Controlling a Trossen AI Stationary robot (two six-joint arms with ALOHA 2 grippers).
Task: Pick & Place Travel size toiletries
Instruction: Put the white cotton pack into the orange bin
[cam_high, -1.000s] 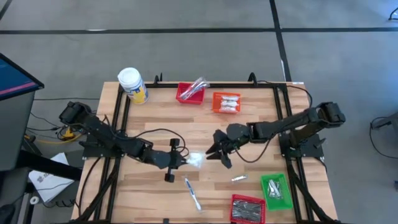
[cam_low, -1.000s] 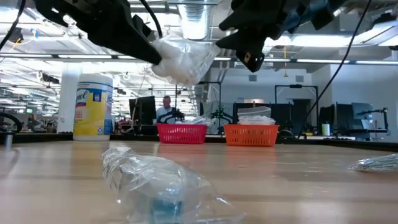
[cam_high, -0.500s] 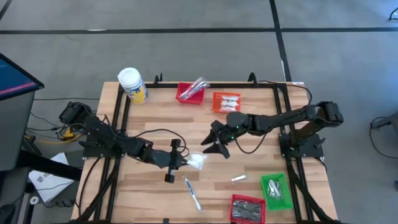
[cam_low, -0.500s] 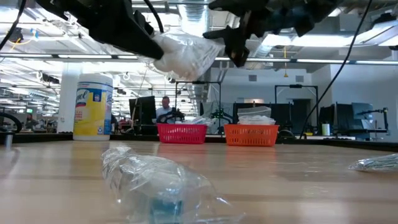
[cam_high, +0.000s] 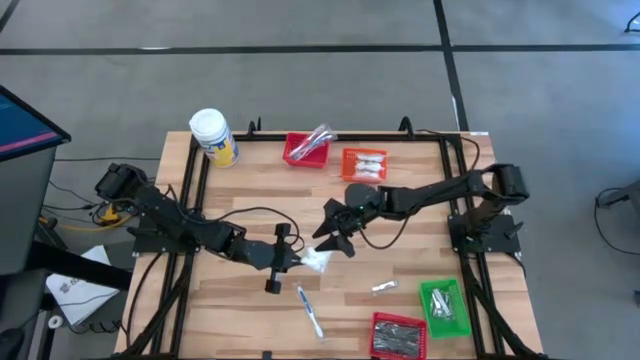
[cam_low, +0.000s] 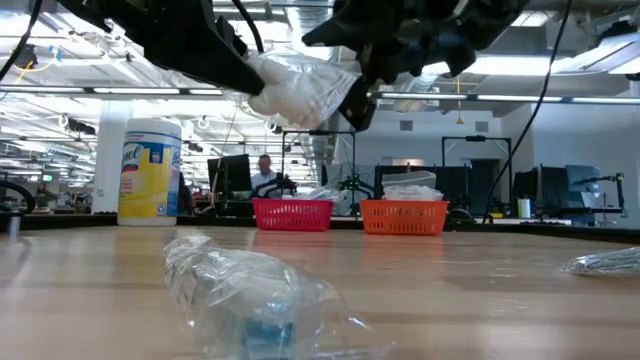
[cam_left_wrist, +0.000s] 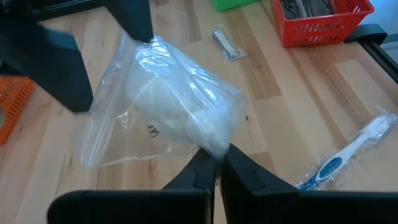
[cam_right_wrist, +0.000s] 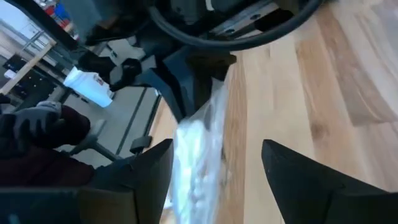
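Clear plastic is the material at issue: a bag of white packets hangs above mid-table, pinched at one corner by the left gripper, whose fingers are pressed together on the film. Left of the bag, nothing else of the task is noted. Just beside it, on its right side, the right gripper stands with jaws spread, not yet on the bag. Near the bag, toward the front edge, a wrapped toothbrush and a silver packet lie loose. Right of these, the green basket and the front red basket hold items. Judgement: sorting is partly done; the bag and loose items remain. Against the earlier frame, the right gripper has closed in on the bag and widened.
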